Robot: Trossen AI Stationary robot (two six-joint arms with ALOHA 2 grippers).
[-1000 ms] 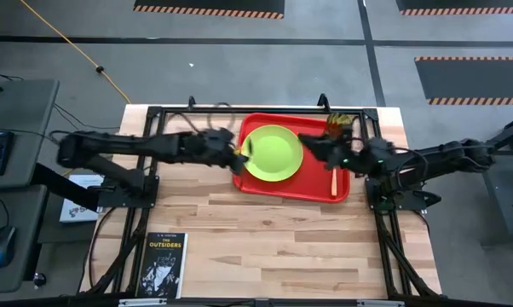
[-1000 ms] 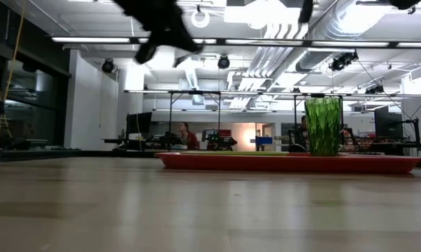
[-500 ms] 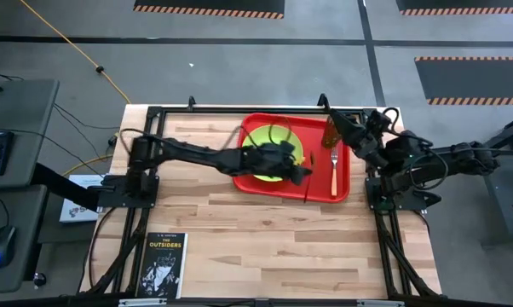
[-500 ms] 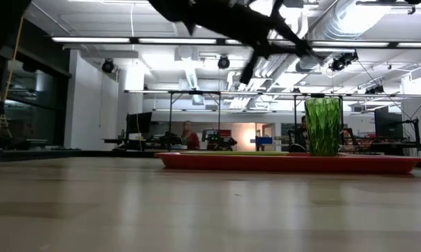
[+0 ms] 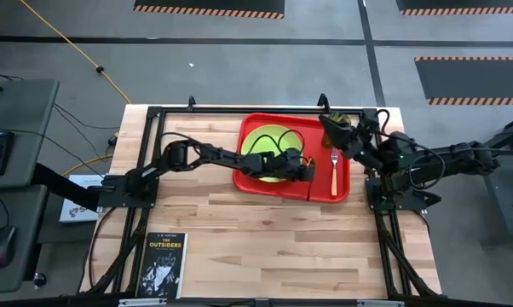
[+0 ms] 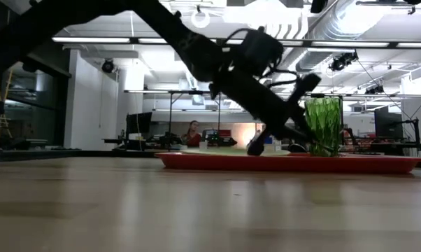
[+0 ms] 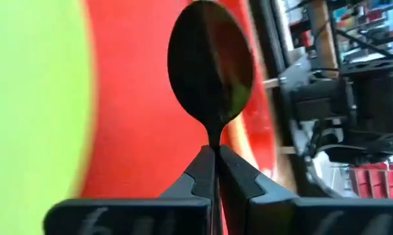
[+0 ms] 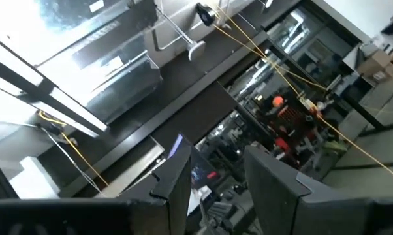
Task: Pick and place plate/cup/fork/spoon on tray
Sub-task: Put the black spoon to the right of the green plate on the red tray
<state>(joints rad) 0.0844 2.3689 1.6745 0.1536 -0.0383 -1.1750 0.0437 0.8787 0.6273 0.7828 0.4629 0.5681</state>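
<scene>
The red tray (image 5: 325, 189) lies at the table's far side. On it are the lime-green plate (image 5: 265, 139), partly under my left arm, the fork (image 5: 334, 164) and the green cup (image 6: 323, 126). My left gripper (image 5: 308, 169) is over the tray between plate and fork, shut on the dark spoon (image 7: 211, 65). My right gripper (image 5: 328, 124) is open and empty, above the cup at the tray's far right corner. My left gripper pinches the spoon's thin neck (image 7: 213, 138) just behind the bowl between its two fingertips. The bowl sticks out ahead of the fingers, low over the tray's floor (image 7: 138, 130) beside the plate. Whether the bowl touches the tray, I cannot tell.
A book (image 5: 162, 263) lies at the table's near left corner. Black frame rails (image 5: 146, 153) run along the table's left, right and far sides. Bare wood (image 5: 265, 239) spreads in front of the tray.
My left gripper has carried the spoon from the tray's left edge toward the table's right, across the plate, and has come down low over the tray. My right gripper has drawn back from over the tray toward its far right corner, by the cup.
</scene>
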